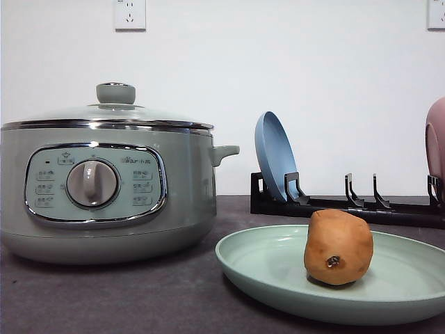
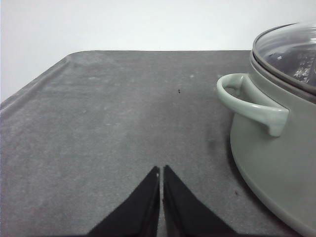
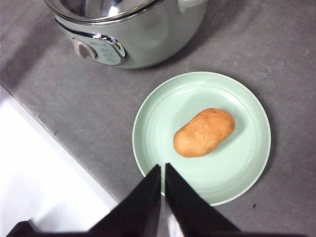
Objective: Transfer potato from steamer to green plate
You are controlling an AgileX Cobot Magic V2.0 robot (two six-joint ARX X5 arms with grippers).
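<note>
The orange-brown potato lies in the middle of the green plate, its dark eye spot facing the front camera. The sage-green steamer stands left of the plate with its glass lid on. My right gripper hangs above the plate's near rim, shut and holding nothing. My left gripper is shut and empty over bare grey mat, beside the steamer's side handle.
A black dish rack stands behind the plate with a blue plate upright in it and a pink plate at the far right. The grey mat's front edge runs close to the green plate.
</note>
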